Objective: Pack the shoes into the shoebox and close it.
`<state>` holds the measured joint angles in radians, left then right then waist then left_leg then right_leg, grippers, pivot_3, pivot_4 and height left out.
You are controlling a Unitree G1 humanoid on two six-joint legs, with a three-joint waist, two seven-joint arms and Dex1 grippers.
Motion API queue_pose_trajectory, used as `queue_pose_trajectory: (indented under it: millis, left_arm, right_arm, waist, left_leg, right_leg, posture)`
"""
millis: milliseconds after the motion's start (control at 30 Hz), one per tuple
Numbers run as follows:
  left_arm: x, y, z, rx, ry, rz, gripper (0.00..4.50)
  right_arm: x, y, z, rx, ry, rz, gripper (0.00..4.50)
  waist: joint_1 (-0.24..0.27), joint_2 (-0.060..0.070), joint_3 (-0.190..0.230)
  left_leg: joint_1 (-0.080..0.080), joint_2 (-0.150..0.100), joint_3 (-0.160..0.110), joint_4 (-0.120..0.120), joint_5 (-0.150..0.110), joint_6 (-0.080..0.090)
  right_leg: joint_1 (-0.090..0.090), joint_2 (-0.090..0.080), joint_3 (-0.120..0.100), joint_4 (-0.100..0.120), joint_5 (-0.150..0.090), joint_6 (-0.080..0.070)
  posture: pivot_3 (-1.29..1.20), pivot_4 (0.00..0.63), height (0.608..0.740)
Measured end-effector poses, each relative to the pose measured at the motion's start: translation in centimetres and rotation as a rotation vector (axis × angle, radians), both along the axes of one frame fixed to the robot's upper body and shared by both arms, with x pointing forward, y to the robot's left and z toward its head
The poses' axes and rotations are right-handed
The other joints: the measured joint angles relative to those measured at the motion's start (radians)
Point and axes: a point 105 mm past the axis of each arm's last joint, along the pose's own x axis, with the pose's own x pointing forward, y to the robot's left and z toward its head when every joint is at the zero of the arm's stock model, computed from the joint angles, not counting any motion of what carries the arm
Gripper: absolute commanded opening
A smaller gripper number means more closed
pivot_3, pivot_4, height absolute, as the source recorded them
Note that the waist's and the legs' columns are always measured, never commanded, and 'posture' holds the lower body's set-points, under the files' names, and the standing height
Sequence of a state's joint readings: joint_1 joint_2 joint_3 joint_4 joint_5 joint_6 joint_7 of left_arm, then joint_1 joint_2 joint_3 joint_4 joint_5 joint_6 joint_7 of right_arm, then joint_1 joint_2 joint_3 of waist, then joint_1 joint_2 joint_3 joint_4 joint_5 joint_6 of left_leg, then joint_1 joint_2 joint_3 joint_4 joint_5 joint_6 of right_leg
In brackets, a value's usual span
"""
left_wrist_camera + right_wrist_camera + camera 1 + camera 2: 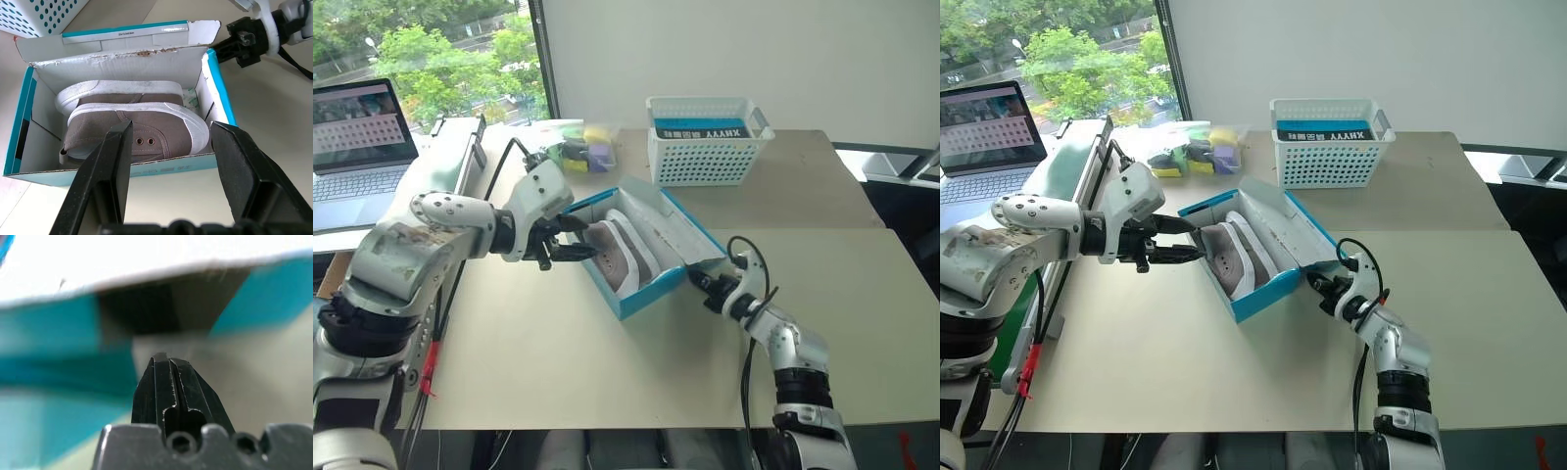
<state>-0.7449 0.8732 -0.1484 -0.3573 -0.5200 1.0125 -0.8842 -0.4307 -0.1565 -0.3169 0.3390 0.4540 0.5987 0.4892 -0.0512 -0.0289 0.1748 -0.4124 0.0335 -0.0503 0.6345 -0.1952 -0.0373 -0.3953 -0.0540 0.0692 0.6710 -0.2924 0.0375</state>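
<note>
Right end effector (pixel 700 284) fingers pressed together, empty, low beside the open lid of the bright blue cardboard shoebox (pixel 651 290), probably placed to get under the lid and flip it. Left end effector (pixel 570 238) open, empty, at the opposite wall, likely steadying. Greyish-brown shoes (pixel 137 128) lie inside the box on the beige surface (pixel 558 362).

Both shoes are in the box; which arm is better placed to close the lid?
Right, probably. The right gripper, shut, sits low beside the open lid of the shoebox; the left gripper hangs open at the opposite wall.
</note>
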Motion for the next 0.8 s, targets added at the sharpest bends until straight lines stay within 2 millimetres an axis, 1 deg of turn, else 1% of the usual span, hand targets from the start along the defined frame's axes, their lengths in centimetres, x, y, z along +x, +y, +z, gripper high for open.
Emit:
queue_pose_trajectory:
  millis: [100, 133, 233, 300, 400, 433, 500, 567, 667, 800]
  left_arm:
    - [0.0, 0.1, 0.2, -0.005, -0.002, 0.009, 2.65]
    - [0.0, 0.2, 0.1, -0.004, 0.000, 0.013, 2.65]
    - [0.0, 0.2, 0.1, -0.004, 0.004, 0.017, 2.65]
    - [0.0, 0.1, 0.1, -0.006, 0.005, 0.013, 2.65]
    - [-0.1, 0.0, 0.0, -0.007, 0.010, 0.012, 2.65]
    - [-0.1, 0.0, 0.0, -0.005, 0.010, 0.013, 2.65]
    - [-0.2, 0.0, 0.0, -0.005, 0.009, 0.017, 2.65]
    - [-0.2, 0.0, 0.0, -0.008, 0.008, 0.019, 2.65]
    - [-0.2, 0.1, 0.0, -0.011, 0.008, 0.024, 2.65]
    - [-0.3, 0.1, 0.1, -0.019, 0.002, 0.027, 2.65]
  right_arm:
    - [1.4, -0.1, 0.3, 0.059, -0.020, -0.045, 0.04]
    - [2.1, -0.1, 0.5, 0.093, -0.029, -0.064, 0.04]
    - [3.5, -0.1, 1.0, 0.150, -0.047, -0.095, 0.04]
    - [4.1, -0.3, 1.4, 0.173, -0.062, -0.115, 0.04]
    - [4.3, -0.7, 2.3, 0.239, -0.122, -0.121, 0.04]
    - [4.1, -0.6, 3.1, 0.245, -0.167, -0.091, 0.04]
    - [3.6, -0.2, 5.7, 0.252, -0.291, -0.021, 0.04]
    - [2.6, 0.6, 8.4, 0.234, -0.405, 0.074, 0.04]
    - [1.1, 1.5, 10.8, 0.246, -0.483, 0.172, 0.04]
    - [-0.9, 2.7, 12.7, 0.274, -0.514, 0.292, 0.04]
  waist:
    - [-0.005, 0.000, 0.000]
    - [-0.007, 0.000, 0.000]
    - [-0.014, 0.000, 0.000]
    - [-0.018, 0.000, 0.000]
    - [-0.018, 0.001, 0.001]
    - [-0.017, 0.001, 0.001]
    - [-0.019, 0.004, 0.003]
    - [-0.018, 0.005, 0.003]
    - [-0.016, 0.005, 0.003]
    - [-0.014, 0.005, 0.003]
  left_leg:
    - [0.005, 0.000, 0.000, 0.000, 0.000, 0.000]
    - [0.007, 0.000, 0.000, -0.001, 0.000, 0.000]
    - [0.007, 0.000, 0.000, -0.002, 0.000, 0.000]
    - [0.006, 0.000, 0.000, -0.003, 0.000, 0.000]
    - [0.005, 0.000, 0.000, -0.003, 0.000, 0.000]
    - [0.004, 0.000, 0.000, -0.003, 0.000, 0.000]
    - [0.003, 0.000, 0.000, -0.003, 0.000, 0.000]
    - [0.004, 0.000, -0.001, -0.003, 0.000, 0.000]
    - [0.004, 0.000, -0.001, -0.003, 0.000, 0.000]
    - [0.003, 0.000, -0.001, -0.002, 0.000, 0.000]
  right_leg:
    - [0.005, 0.000, 0.000, -0.002, 0.000, 0.000]
    - [0.007, 0.000, 0.000, -0.002, 0.000, 0.000]
    - [0.007, 0.000, 0.000, -0.002, 0.000, 0.000]
    - [0.006, 0.000, 0.000, -0.002, 0.000, 0.000]
    - [0.005, 0.000, 0.000, -0.003, 0.000, 0.000]
    - [0.004, 0.000, 0.000, -0.003, 0.000, 0.000]
    - [0.003, 0.000, 0.000, -0.002, 0.000, 0.000]
    - [0.003, 0.000, 0.000, -0.001, 0.000, 0.000]
    - [0.003, 0.000, 0.000, -0.001, 0.000, 0.000]
    - [0.003, 0.000, 0.000, -0.001, 0.000, 0.000]
  posture:
    - [0.00, 0.150, 0.740]
    - [0.00, 0.150, 0.740]
    - [0.00, 0.150, 0.740]
    - [0.00, 0.150, 0.740]
    - [0.00, 0.150, 0.740]
    - [0.00, 0.150, 0.740]
    - [0.00, 0.150, 0.740]
    - [0.00, 0.150, 0.740]
    - [0.00, 0.150, 0.740]
    - [0.00, 0.150, 0.740]
